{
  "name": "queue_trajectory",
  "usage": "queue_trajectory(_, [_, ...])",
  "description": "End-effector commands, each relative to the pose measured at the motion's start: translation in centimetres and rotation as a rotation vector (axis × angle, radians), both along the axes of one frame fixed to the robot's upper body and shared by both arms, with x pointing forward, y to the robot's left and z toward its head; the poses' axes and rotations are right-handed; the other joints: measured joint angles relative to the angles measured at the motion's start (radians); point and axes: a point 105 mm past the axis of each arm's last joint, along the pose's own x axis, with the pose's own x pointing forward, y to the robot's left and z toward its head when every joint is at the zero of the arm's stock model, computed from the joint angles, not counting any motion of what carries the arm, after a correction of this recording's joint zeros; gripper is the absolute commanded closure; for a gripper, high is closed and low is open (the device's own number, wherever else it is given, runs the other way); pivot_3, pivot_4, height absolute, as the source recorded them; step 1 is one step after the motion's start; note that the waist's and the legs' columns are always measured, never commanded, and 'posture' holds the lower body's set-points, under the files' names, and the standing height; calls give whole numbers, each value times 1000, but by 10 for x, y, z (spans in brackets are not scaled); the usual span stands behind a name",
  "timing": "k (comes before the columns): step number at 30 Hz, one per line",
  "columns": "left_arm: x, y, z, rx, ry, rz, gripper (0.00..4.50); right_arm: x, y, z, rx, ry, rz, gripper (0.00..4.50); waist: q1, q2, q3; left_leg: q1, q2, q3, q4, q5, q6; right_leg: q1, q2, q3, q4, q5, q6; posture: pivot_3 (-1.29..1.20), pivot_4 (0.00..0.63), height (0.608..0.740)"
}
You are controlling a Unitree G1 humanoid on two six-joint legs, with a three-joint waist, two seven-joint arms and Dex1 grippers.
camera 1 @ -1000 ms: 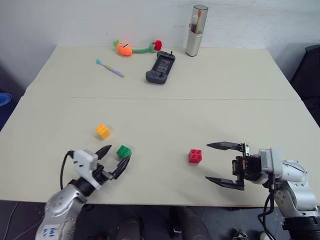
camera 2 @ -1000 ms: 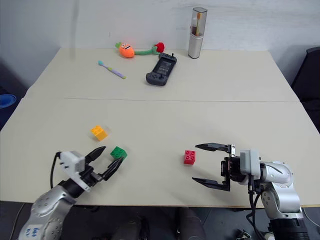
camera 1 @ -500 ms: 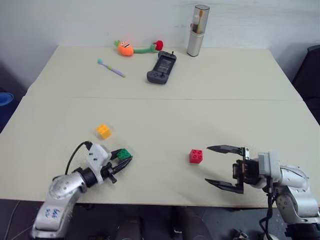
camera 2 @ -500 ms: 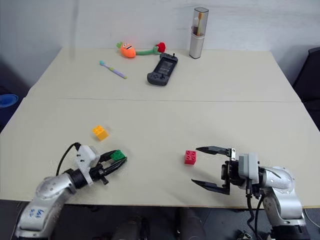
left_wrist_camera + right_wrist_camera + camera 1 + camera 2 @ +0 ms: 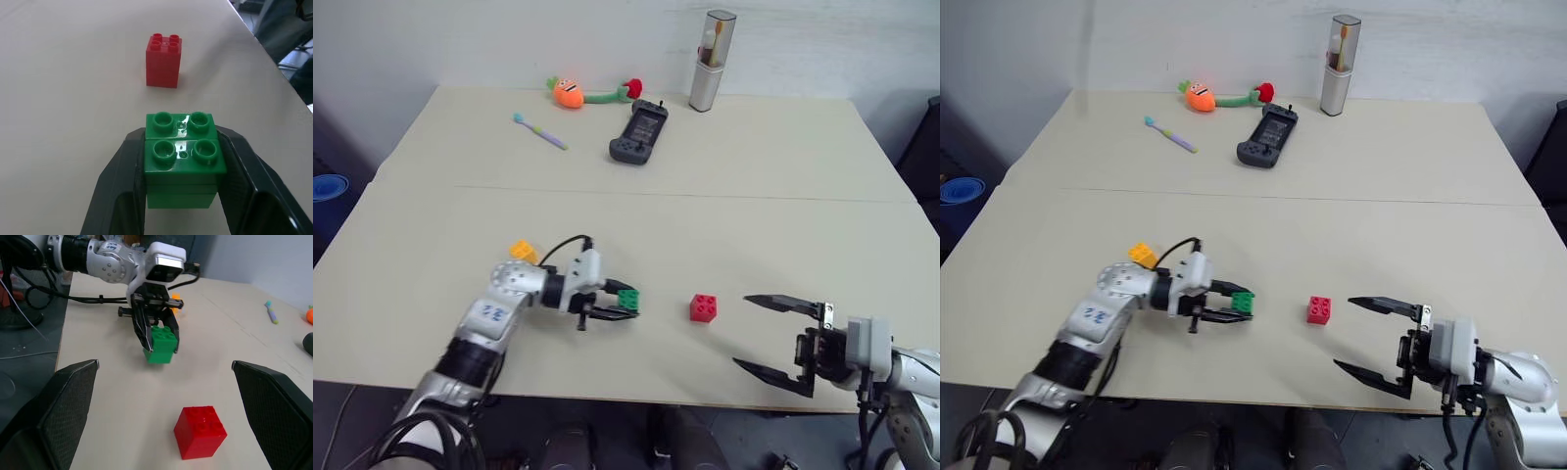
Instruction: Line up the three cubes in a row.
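On the desk (image 5: 724, 211), with the red cube (image 5: 704, 307) as landmark: the orange-yellow cube (image 5: 522, 252) lies well to its left; nearer, the left claw (image 5: 625, 305) is clamped on the green cube (image 5: 628, 299). To its right, the right claw (image 5: 770, 335) gapes wide, empty. The green cube is best set down level, studs up, just left of the red, on the row's line.

Green cube (image 5: 628, 299): studded top up, clamped between black fingers (image 5: 120, 186) of left gripper (image 5: 619, 304), near red cube's left. Red cube (image 5: 703, 307): upright on table, studs up, untouched. Orange-yellow cube (image 5: 523, 251): well left of red cube, partly hidden behind left arm.
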Motion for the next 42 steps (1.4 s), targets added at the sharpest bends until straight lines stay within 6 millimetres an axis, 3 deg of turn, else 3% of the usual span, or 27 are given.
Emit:
queue_trajectory(1, [2, -7, -11, 23, 1, 17, 2992, -5, -2, 14, -10, -55, -20, 0, -6, 0, 0, 0, 0, 1, 0, 0, 0, 0, 0, 1, 0, 0, 0, 0, 150, 740])
queue_trajectory(7, [16, -10, -11, 10, -61, 57, 2992, -7, -1, 14, -11, -52, -34, 0, -1, 0, 0, 3, 1, -2, 1, 0, 1, 3, 0, 0, 0, 0, 0, 0, 150, 740])
queue_trajectory(14, [17, -1, -12, 38, -53, 17, 2992, -4, -2, 14, -12, -59, -48, 0, -3, 0, 0, 4, 1, -2, 1, -2, 4, 5, 0, -1, -1, 0, 1, 0, 150, 740])
queue_trajectory(16, [9, 0, -7, 9, -13, -35, 2992, -2, -2, 14, -9, -62, -53, 0, -4, 0, 0, 4, 1, -2, 2, -2, 4, 5, 0, -1, 0, 0, 1, 0, 150, 740])
queue_trajectory(17, [6, 0, -6, -1, -6, -56, 2252, -2, -2, 14, -8, -63, -54, 0, -4, 0, 0, 4, 1, -2, 2, -2, 3, 5, 0, -1, 0, 0, 1, 0, 150, 740])
queue_trajectory(20, [20, 3, 5, -18, -111, 26, 1371, -1, -2, 13, -4, -63, -56, 0, -1, 0, 0, 3, 1, -2, 2, -2, 3, 5, 0, -1, 0, 0, 1, 0, 150, 740])
queue_trajectory(23, [18, 13, 31, -127, -169, 40, 493, 2, -4, 12, 9, -54, -71, 0, -1, -1, 0, 3, 1, -3, 3, -2, 4, 5, 0, -1, -1, 0, 1, 0, 150, 740])
queue_trajectory(29, [-14, 60, 34, -74, -192, 75, 493, 8, -6, 6, 9, -33, -54, 0, -20, 0, 0, 5, 3, -2, 0, -1, 1, 5, 0, 0, -1, 0, 0, 0, 150, 740])
queue_trajectory(33, [-29, 92, 38, -87, -203, 239, 493, 16, -1, 6, 31, -41, -22, 0, -22, 0, 1, 4, 2, -3, 0, -3, 5, 5, -1, -1, -1, 0, 0, 0, 150, 740])
queue_trajectory(38, [-46, 157, 30, -176, -179, 658, 493, 27, 14, 11, 81, -89, 28, 0, -31, 0, 1, 6, 3, -3, -3, -3, 5, 5, -1, -1, -1, -1, -1, 0, 150, 740])
queue_trajectory(39, [-51, 178, 24, -189, -167, 781, 493, 29, 18, 13, 94, -92, 36, 0, -30, 0, 1, 5, 3, -3, -4, -3, 5, 4, -1, -1, -1, -1, -2, 0, 150, 740])
queue_trajectory(40, [-59, 196, 16, -177, -168, 872, 153, 30, 20, 13, 104, -93, 41, 0, -28, 0, 1, 5, 3, -3, -4, -3, 5, 4, -2, -1, -1, -1, -2, 0, 150, 740])
queue_trajectory(42, [-77, 224, 4, -152, -145, 1005, 15, 32, 23, 15, 118, -86, 38, 0, -28, 0, 1, 5, 3, -4, -4, -3, 5, 4, -2, -2, -1, -1, -2, 0, 150, 740])
